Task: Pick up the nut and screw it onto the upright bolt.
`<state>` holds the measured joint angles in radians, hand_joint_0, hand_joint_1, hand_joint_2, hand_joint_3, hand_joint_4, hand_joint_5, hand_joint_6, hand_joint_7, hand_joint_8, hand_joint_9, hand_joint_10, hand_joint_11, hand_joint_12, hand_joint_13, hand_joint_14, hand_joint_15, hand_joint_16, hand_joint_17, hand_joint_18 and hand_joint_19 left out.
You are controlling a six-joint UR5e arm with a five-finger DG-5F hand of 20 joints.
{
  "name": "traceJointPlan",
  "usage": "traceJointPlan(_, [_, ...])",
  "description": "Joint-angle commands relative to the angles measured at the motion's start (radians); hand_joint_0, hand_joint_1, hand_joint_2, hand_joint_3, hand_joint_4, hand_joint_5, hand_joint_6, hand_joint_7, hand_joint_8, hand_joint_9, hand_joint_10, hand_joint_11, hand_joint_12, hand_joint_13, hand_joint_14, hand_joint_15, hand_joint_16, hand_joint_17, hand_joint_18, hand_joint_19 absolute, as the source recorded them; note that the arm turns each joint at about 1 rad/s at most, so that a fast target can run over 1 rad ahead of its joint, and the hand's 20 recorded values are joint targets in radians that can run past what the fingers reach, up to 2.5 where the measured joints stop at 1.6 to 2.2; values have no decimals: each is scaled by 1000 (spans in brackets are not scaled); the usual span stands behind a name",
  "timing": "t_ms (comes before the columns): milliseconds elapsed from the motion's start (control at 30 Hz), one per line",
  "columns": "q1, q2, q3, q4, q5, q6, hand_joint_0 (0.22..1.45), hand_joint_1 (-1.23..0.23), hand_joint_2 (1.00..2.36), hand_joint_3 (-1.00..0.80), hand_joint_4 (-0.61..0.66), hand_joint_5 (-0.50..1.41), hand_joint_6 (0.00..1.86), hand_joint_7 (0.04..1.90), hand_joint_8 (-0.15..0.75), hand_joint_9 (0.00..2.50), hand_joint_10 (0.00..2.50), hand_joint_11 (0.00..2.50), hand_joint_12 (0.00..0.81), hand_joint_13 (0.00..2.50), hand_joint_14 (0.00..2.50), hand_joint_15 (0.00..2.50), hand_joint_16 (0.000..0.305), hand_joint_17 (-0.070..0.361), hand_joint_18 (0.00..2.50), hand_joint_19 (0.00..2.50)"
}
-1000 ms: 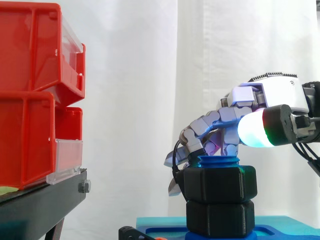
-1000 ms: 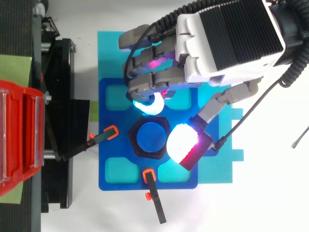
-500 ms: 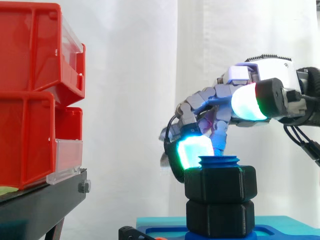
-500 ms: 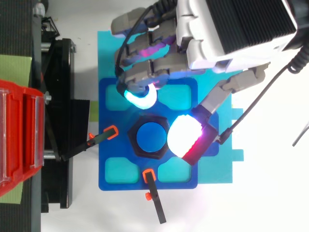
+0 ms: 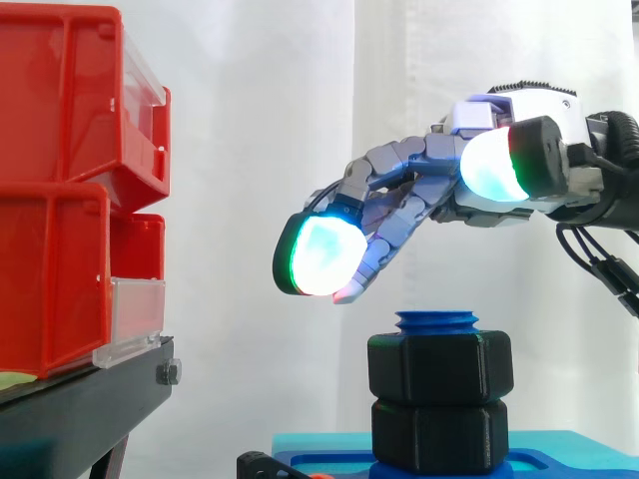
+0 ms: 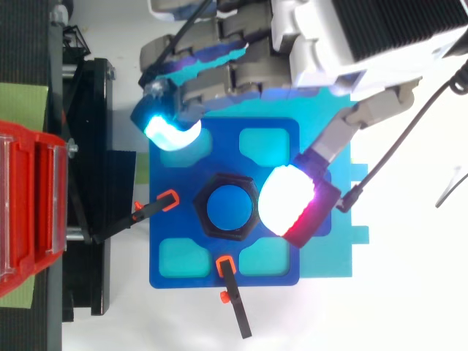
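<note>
The nut (image 5: 439, 367) sits black and six-sided on the upright bolt (image 5: 436, 321), whose blue threaded tip stands out above it. A second black hexagon lies right under it, and from the side I cannot tell whether that is another nut or part of the bolt's mount. At the far left, two red bins (image 5: 70, 180) are stacked on the black stand (image 5: 80, 409). Each has a clear front flap (image 5: 135, 319), and what they hold is hidden behind their walls. Next comes the blue plate (image 6: 175, 270), lying on a cyan sheet (image 6: 329, 256) on the white desk (image 6: 409, 307). Its four corner pockets (image 6: 179, 256) show plain cyan floors. Two black clamps with orange tips (image 6: 168, 199) reach in toward the nut, one from the left and one from the near edge. The bolt rises from the plate's middle. Above and to the right hangs the hand (image 5: 409, 200), released and holding nothing. A second ago its fingers were curled down round the top of the nut with the thumb pad above it to the right. Half a second ago it had begun to lift. Now the fingers are stretched out to the left, with one glowing fingertip (image 5: 321, 257) well above the nut. The thumb pad (image 5: 489, 165) is higher still, and seen from above it overlaps the nut's right edge.
</note>
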<state>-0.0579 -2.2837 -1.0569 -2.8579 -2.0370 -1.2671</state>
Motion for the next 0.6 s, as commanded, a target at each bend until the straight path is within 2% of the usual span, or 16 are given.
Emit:
traceJointPlan(0, [21, 0, -9, -8, 14, 2, 472, -182, 1000, -500, 170, -176, 502, 653, 244, 681, 0, 0, 311, 238, 0, 0, 40, 90, 0, 0])
traceJointPlan(167, [46, 0, -23, -11, 43, 12, 471, -171, 1000, -500, 164, -178, 502, 651, 241, 624, 0, 0, 316, 198, 0, 0, 42, 94, 0, 0])
traceJointPlan(367, [66, 0, -23, -1, 49, 28, 472, -166, 1000, -500, 172, -177, 502, 660, 244, 611, 0, 0, 317, 189, 0, 0, 42, 93, 0, 0])
traceJointPlan(567, [72, -2, -43, 9, 60, 28, 474, -162, 1000, -500, 183, -170, 502, 680, 251, 613, 0, 0, 318, 190, 0, 0, 42, 94, 0, 0])
